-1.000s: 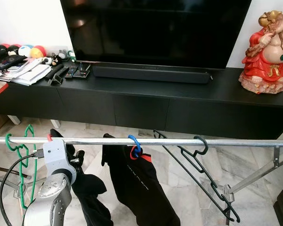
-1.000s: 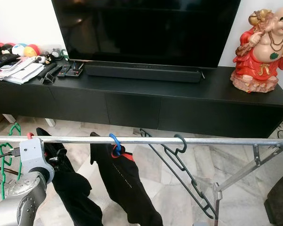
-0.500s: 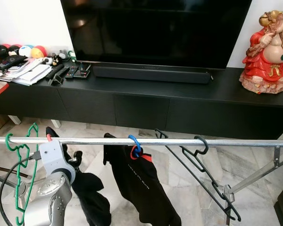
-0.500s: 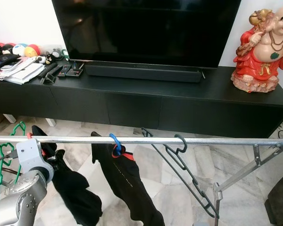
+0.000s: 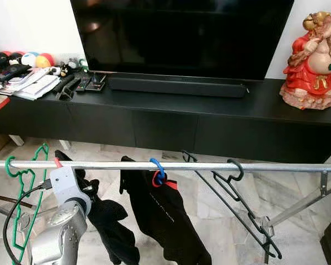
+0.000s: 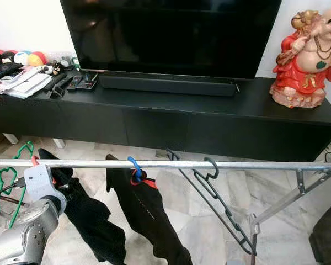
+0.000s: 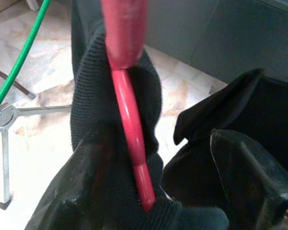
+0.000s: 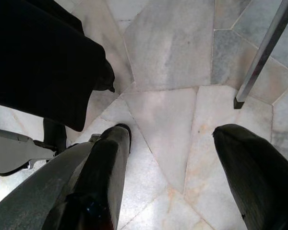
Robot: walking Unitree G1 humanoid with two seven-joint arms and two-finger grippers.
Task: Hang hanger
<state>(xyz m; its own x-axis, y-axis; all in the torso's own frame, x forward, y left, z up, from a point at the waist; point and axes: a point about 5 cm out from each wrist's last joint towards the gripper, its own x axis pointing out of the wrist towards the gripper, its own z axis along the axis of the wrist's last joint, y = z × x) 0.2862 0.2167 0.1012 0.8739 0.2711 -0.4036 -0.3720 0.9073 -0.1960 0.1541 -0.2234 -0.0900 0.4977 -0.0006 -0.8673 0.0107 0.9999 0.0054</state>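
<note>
left arm (image 5: 58, 243): silver, rounded metal casing; boxy pale-grey wrist block
cable (image 5: 11, 221): black, looping beside the arm
fingers (image 8: 103, 167): long, glossy black

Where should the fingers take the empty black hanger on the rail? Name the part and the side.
Grip the black hanger on its neck just below the hook, coming from the robot's side under the rail: the neck is bare there and its frame slants down to the right.

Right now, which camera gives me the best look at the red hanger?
The left wrist view: the red hanger runs close-up through the black garment between the left gripper fingers. The eye views show just its red tip at the rail.
</note>
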